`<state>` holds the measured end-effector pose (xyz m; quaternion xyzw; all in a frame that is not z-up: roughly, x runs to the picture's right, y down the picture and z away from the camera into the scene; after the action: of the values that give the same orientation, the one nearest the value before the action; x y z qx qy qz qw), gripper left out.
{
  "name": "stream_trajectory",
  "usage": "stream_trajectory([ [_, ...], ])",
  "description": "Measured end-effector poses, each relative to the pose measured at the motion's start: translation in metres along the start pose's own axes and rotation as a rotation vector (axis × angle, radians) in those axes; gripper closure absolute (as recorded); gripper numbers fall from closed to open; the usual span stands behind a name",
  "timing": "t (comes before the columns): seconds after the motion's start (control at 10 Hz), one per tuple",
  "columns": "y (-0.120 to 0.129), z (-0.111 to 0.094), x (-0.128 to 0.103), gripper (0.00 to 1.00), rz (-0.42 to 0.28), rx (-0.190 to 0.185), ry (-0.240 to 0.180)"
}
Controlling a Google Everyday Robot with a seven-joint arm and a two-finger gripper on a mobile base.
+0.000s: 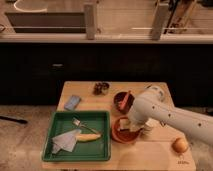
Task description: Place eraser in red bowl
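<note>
The red bowl (120,134) sits on the wooden table just right of the green tray. My white arm reaches in from the right, and the gripper (129,124) hangs over the bowl's far right part. A small pale block, the eraser (123,123), shows at the gripper's tip inside the bowl's rim. The arm hides part of it. I cannot tell whether the eraser is held or lies in the bowl.
A smaller dark maroon bowl (122,99) with an orange stick stands behind the red bowl. A white cup (149,126) sits under the arm, and a round yellowish fruit (180,145) lies at the front right. The green tray (57,125) holds a banana, fork and napkin. A blue object (72,102) and a dark item (101,88) lie further back.
</note>
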<state>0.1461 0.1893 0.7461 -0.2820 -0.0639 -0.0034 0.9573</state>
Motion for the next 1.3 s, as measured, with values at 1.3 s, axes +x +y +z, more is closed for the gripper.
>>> stream_trajectory([
  [1.3,-0.0018,0.0006,0.0007,0.20,-0.032,-0.014,-0.026],
])
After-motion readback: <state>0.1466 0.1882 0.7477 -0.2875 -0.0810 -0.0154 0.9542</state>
